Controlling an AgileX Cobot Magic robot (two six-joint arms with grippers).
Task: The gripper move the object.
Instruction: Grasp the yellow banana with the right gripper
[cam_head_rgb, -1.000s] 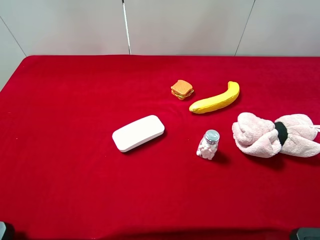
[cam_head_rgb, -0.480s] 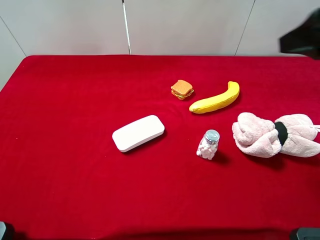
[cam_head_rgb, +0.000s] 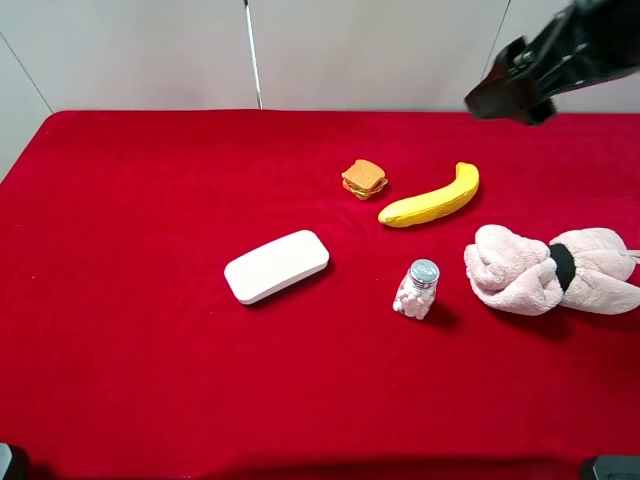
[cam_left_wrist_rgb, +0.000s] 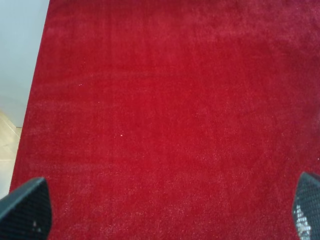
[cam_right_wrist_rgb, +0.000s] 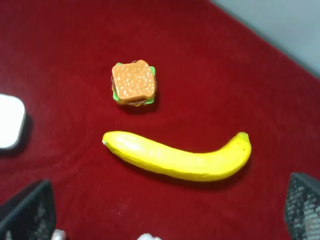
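Observation:
The yellow banana (cam_head_rgb: 430, 200) lies on the red cloth right of centre, curved, with its far tip pointing to the back right. My right gripper (cam_head_rgb: 497, 100) hangs in the air above the table's back right, behind the banana and well clear of it. In the right wrist view the banana (cam_right_wrist_rgb: 175, 160) lies between the two spread fingertips (cam_right_wrist_rgb: 27, 212) of the right gripper (cam_right_wrist_rgb: 165, 220), which is open and empty. My left gripper (cam_left_wrist_rgb: 165, 210) is open and empty over bare red cloth; it does not show in the high view.
A small orange sandwich toy (cam_head_rgb: 364, 179) sits just left of the banana, also in the right wrist view (cam_right_wrist_rgb: 133, 82). A white rounded case (cam_head_rgb: 277, 265) lies at centre. A small jar (cam_head_rgb: 417, 288) and a pink plush (cam_head_rgb: 550, 270) sit in front of the banana.
My right arm has come into the high view from the upper right corner and moved left and down toward the banana. The objects on the cloth have not moved.

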